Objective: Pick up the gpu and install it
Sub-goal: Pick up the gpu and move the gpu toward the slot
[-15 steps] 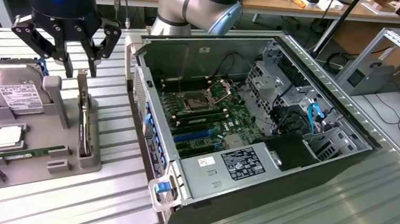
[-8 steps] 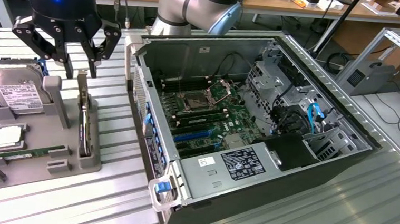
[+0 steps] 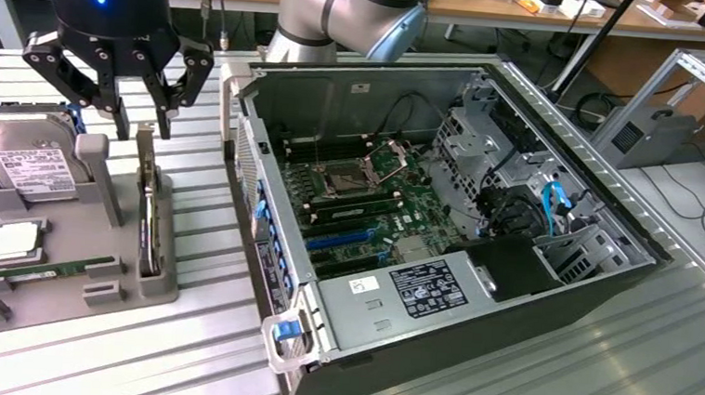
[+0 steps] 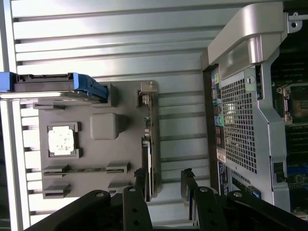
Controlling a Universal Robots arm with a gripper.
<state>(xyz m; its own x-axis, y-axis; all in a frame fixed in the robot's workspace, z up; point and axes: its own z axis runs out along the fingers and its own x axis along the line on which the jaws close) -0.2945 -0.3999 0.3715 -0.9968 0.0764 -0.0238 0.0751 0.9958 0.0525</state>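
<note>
Gripper [image 3: 142, 130] hovered wide open, empty, upper left of exterior view, above gpu [image 3: 147, 211]; card stood edge-on in gray holder [image 3: 74, 280], likely for top grasp.

one computer case [image 3: 450, 223] stands open at centre frame on one slatted tabletop [image 3: 589, 372]; at left, one grey tray [image 3: 59, 306] carries one hard drive [image 3: 26, 165], one gpu [image 3: 147, 211], one processor chip [image 3: 11, 243] and one memory stick [image 3: 43, 271]; one claw [image 3: 142, 129] at upper left.
</note>
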